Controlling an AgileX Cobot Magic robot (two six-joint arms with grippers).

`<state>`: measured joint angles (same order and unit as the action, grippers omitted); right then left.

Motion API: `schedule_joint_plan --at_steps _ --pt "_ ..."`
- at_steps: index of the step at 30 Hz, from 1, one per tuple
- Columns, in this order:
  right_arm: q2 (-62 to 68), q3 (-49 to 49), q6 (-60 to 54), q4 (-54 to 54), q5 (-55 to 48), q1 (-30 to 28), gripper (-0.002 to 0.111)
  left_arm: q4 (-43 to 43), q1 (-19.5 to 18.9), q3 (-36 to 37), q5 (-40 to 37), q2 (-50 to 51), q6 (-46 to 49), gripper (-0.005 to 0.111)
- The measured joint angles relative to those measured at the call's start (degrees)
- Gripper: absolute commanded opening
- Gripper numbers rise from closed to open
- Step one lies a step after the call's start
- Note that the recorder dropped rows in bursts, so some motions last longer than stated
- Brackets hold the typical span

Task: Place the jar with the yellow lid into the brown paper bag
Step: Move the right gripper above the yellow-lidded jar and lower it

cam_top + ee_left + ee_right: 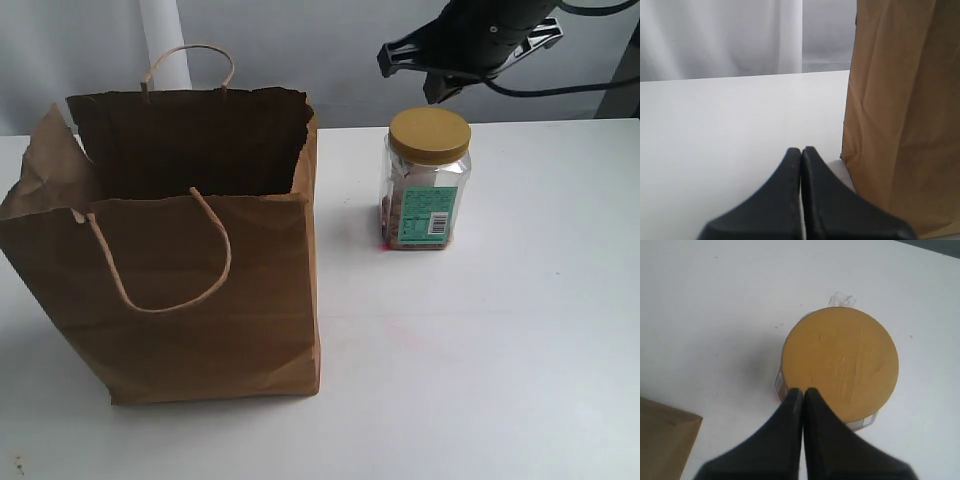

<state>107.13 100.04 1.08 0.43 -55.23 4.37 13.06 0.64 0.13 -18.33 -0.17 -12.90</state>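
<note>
The yellow-lidded jar (426,181) stands upright on the white table, right of the brown paper bag (200,290). Its mustard lid (841,360) shows in the middle of the right wrist view from above. My right gripper (801,391) hovers over the jar's edge, shut, with nothing between its fingers; its arm (480,35) shows black above the jar. The bag stands open-topped with its back loop handle (165,262) up and the front one hanging down. My left gripper (801,150) is shut and empty, low over the table beside the bag's side wall (900,115); it is out of sight in the exterior view.
The white table (520,340) stretches right of and in front of the jar. A pale curtain and wall (720,35) rise behind the table's far edge. A black cable (590,85) trails from the right arm.
</note>
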Motion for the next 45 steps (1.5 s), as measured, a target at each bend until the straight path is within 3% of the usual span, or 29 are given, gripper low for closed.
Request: schedule_joint_plan --at_steps 4,6,9,11,13,22,45 --pt "0.6 0.0 0.0 -0.4 0.8 0.0 0.008 0.0 0.0 0.0 0.0 0.0 0.0 0.001" --pt "0.7 0.1 0.1 -1.2 1.4 0.0 0.022 0.0 0.0 0.0 0.0 0.0 0.0 0.001" --pt "0.7 0.1 0.2 -2.4 1.8 0.0 0.054 0.0 0.0 0.0 0.0 0.0 0.0 0.001" --pt "0.7 0.1 0.2 -2.7 2.1 0.0 0.084 0.0 0.0 0.0 0.0 0.0 0.0 0.001" --pt "0.7 0.1 0.2 -2.8 2.7 0.0 0.106 0.0 0.0 0.0 0.0 0.0 0.0 0.001" --pt "0.8 0.1 0.7 -3.1 3.3 0.0 0.105 0.0 0.0 0.0 0.0 0.0 0.0 0.001" --pt "9.1 0.2 16.3 -9.6 10.6 0.0 0.105 0.0 0.0 0.0 0.0 0.0 0.0 0.001"
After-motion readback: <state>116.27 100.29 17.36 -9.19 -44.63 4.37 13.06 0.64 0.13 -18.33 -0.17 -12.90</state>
